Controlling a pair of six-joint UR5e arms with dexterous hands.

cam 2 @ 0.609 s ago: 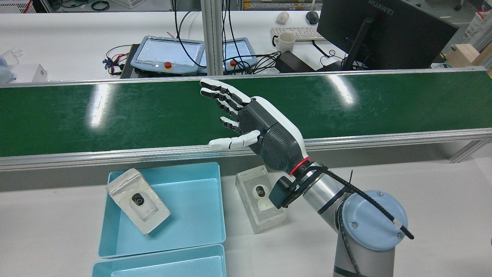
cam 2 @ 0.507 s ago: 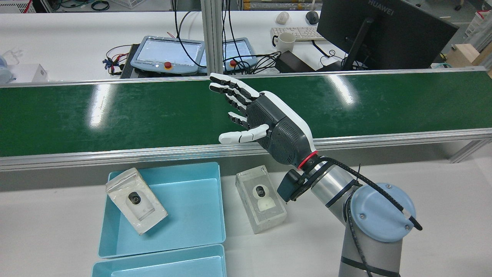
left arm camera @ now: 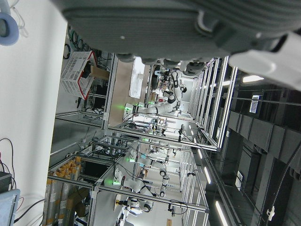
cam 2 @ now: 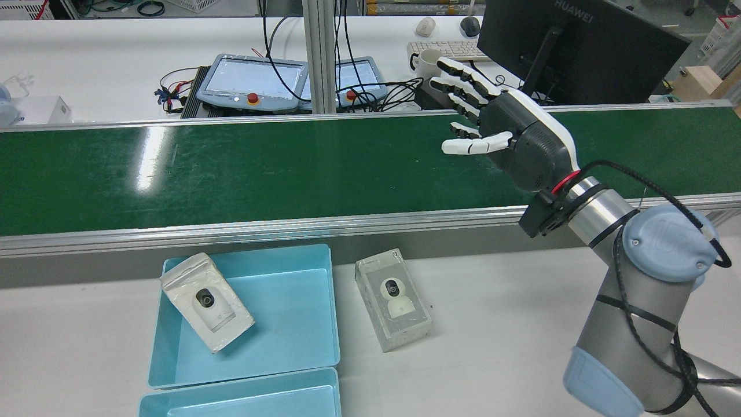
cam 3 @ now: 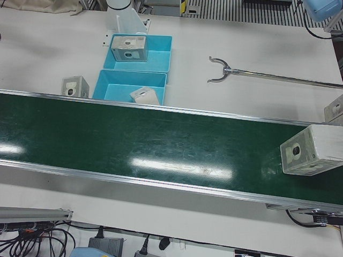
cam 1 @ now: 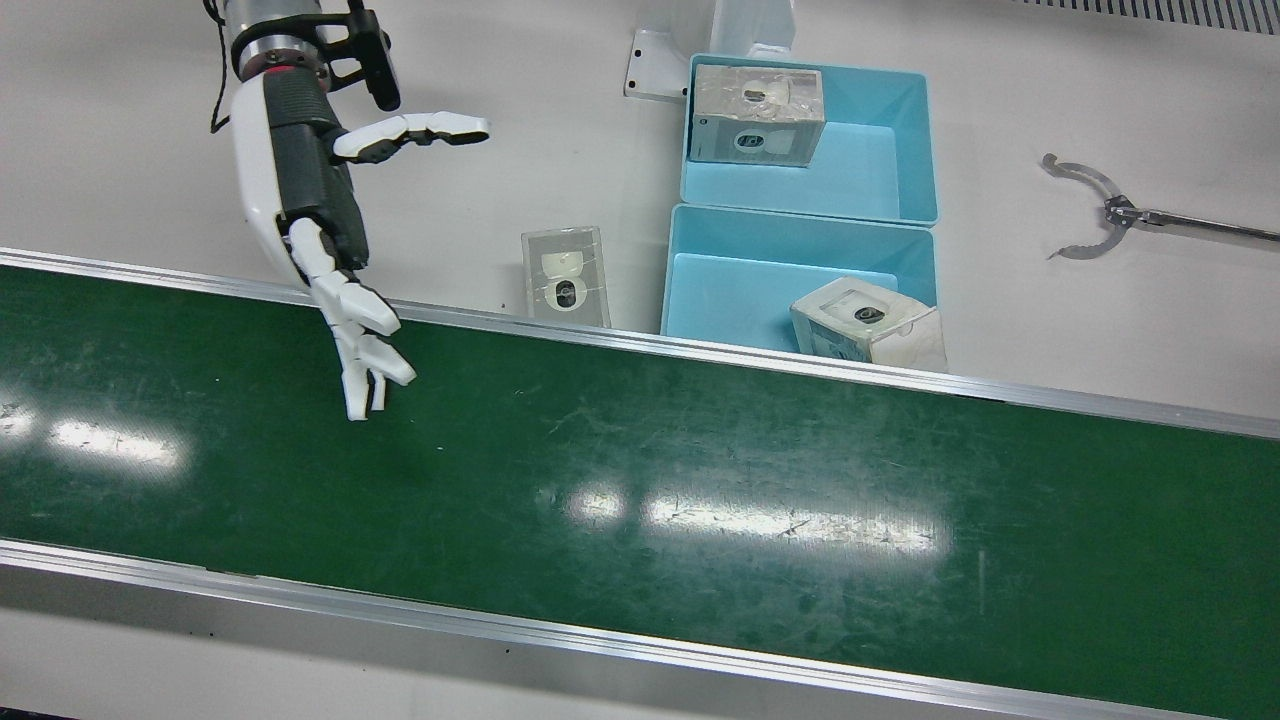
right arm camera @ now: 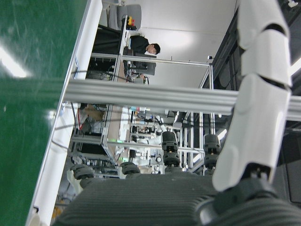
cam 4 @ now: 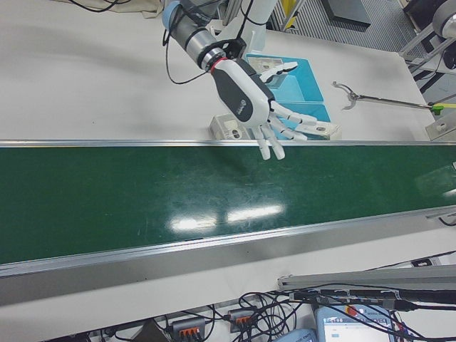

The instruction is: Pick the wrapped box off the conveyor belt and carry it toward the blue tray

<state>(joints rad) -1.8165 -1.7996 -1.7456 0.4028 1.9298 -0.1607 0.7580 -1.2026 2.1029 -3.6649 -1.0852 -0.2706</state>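
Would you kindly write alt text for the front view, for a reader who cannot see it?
An open right hand reaches over the bare green conveyor belt. Behind the belt, two blue trays each hold a wrapped box, and another box lies on the table.

The rear view looks forward and down from high behind the arms across the table to the conveyor belt, while the front view faces back from the opposite side, almost straight down and nearer, so both share the belt and the blue tray. The left-front and right-front views stand farther off over the belt's two halves. Each hand camera lies on its side, close under its palm, looking past the station.
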